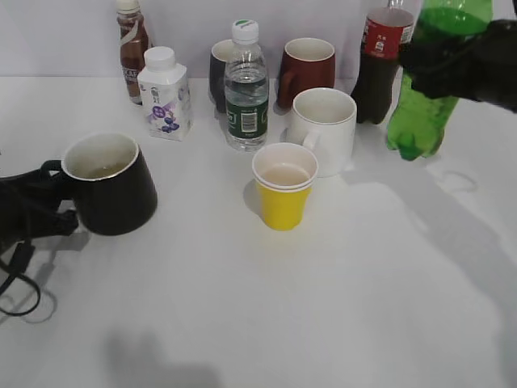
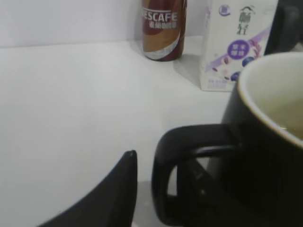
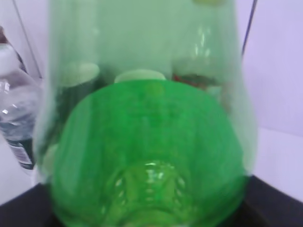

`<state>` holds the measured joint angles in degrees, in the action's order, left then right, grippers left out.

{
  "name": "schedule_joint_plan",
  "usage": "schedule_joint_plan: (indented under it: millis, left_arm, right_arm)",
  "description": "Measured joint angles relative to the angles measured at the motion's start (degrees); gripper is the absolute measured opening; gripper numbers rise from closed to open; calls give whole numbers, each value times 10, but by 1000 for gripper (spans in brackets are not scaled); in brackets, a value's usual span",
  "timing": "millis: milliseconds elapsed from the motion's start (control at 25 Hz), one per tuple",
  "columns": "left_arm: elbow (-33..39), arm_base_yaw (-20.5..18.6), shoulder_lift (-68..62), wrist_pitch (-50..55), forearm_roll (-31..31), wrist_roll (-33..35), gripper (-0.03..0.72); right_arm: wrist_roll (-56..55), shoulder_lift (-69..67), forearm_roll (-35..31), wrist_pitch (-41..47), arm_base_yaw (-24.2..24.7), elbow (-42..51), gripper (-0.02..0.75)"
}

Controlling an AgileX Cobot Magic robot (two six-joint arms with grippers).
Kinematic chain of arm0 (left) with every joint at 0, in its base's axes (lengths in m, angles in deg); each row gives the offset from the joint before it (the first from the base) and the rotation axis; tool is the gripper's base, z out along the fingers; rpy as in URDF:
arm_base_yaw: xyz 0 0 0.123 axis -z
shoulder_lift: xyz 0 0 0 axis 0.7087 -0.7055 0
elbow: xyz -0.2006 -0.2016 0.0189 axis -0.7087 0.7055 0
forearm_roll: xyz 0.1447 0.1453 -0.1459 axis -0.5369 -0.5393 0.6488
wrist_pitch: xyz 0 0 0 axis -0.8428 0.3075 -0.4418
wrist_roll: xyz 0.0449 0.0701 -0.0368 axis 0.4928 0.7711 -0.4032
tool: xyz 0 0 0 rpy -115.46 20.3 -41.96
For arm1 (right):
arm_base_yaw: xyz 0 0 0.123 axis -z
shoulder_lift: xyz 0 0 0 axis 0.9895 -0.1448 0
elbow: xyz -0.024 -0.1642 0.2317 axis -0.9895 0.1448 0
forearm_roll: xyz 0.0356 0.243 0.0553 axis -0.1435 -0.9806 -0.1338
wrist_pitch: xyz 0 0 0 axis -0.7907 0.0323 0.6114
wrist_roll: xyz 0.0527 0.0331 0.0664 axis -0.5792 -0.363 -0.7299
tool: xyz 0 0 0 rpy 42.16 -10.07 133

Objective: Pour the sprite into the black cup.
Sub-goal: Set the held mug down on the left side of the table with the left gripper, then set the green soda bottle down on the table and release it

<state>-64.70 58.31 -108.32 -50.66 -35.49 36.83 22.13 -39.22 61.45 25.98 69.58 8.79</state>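
Observation:
The sprite [image 1: 418, 113], a translucent green bottle, hangs above the table at the back right with its base down and its top out of frame. My right gripper [image 1: 454, 63] is shut around its upper body. In the right wrist view the sprite [image 3: 147, 142] fills the frame. The black cup [image 1: 109, 187] stands at the left with a little pale liquid inside. My left gripper [image 1: 50, 194] is at its handle. In the left wrist view one finger [image 2: 124, 189] stands a small gap outside the black cup's handle [image 2: 189, 137], and the other seems to be inside the loop.
A yellow paper cup [image 1: 283, 194] and a white mug [image 1: 323, 129] stand mid-table. Behind them are a clear water bottle [image 1: 245, 89], a milk carton [image 1: 166, 95], a coffee bottle [image 1: 131, 48], a small dark mug [image 1: 220, 73], a dark red mug [image 1: 308, 71] and a cola bottle [image 1: 380, 69].

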Motion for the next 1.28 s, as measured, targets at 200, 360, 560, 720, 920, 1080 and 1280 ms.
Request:
schedule_joint_plan:
  millis: [200, 360, 560, 720, 920, 1080, 1280]
  left_arm:
    - [38, 0, 45, 7, 0, 0, 239]
    - [57, 0, 76, 8, -5, 0, 239]
    - [62, 0, 104, 8, -12, 0, 239]
    - [63, 0, 137, 11, -13, 0, 239]
    - [62, 0, 265, 112, -7, 0, 239]
    - [9, 0, 452, 428, 20, 0, 239]
    - [-114, 0, 674, 756, 10, 0, 303]
  right_arm:
    - [93, -51, -130, -121, 0, 70, 420]
    - [144, -85, -151, -183, 0, 110, 420]
    - [158, -86, -122, -208, 0, 119, 496]
    - [170, -82, -129, -226, 0, 120, 640]
    - [180, -12, -130, -169, 0, 76, 654]
    - [125, 109, -91, -9, -1, 2, 655]
    - [106, 253, -57, 153, -28, -27, 655]
